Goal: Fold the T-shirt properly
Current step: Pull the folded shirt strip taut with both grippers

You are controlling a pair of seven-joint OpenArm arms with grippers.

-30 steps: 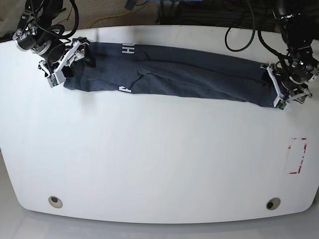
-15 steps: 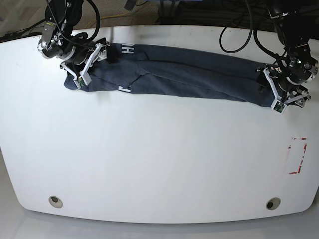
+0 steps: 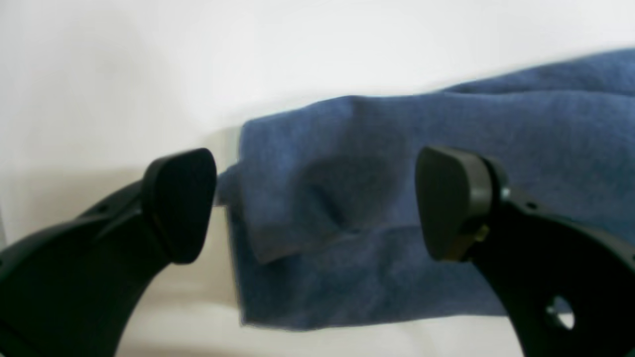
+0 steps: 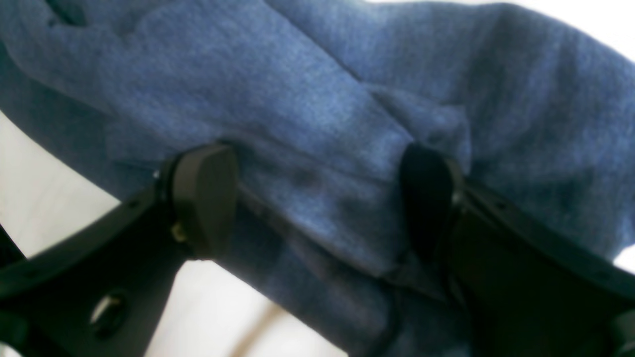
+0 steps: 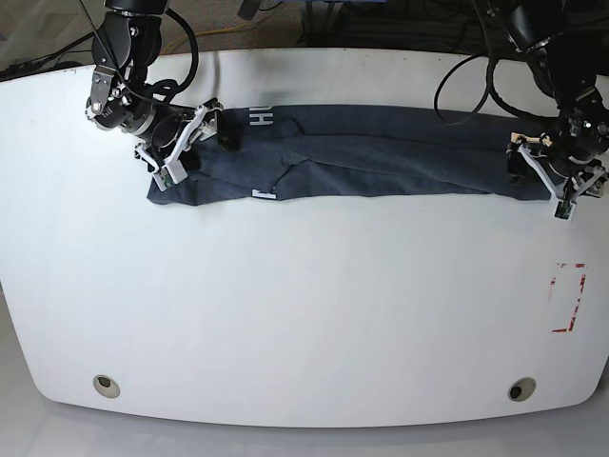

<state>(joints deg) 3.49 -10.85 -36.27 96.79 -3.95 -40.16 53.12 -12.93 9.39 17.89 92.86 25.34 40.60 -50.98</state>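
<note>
The T-shirt (image 5: 381, 157) lies as a long, narrow, dark slate-blue band across the far half of the white table (image 5: 304, 305), with white lettering (image 5: 262, 119) near its left end. My right gripper (image 5: 187, 145) stands over that left end. In the right wrist view its fingers (image 4: 203, 198) are spread wide, straddling a bunched fold of the T-shirt (image 4: 317, 99). My left gripper (image 5: 540, 176) is at the band's right end. Seen from the left wrist, the left gripper (image 3: 312, 203) is open, and the T-shirt's (image 3: 397, 173) end lies flat just beyond its pads.
A red-and-white marking (image 5: 568, 297) sits near the table's right edge. Two round holes (image 5: 107, 385) (image 5: 520, 388) are set near the front edge. Dark cables (image 5: 466, 67) hang over the far edge behind the arms.
The right gripper has slid rightwards and the shirt's left end shifted with it. The left gripper's jaws have spread wider and it is still over the shirt's right end.
</note>
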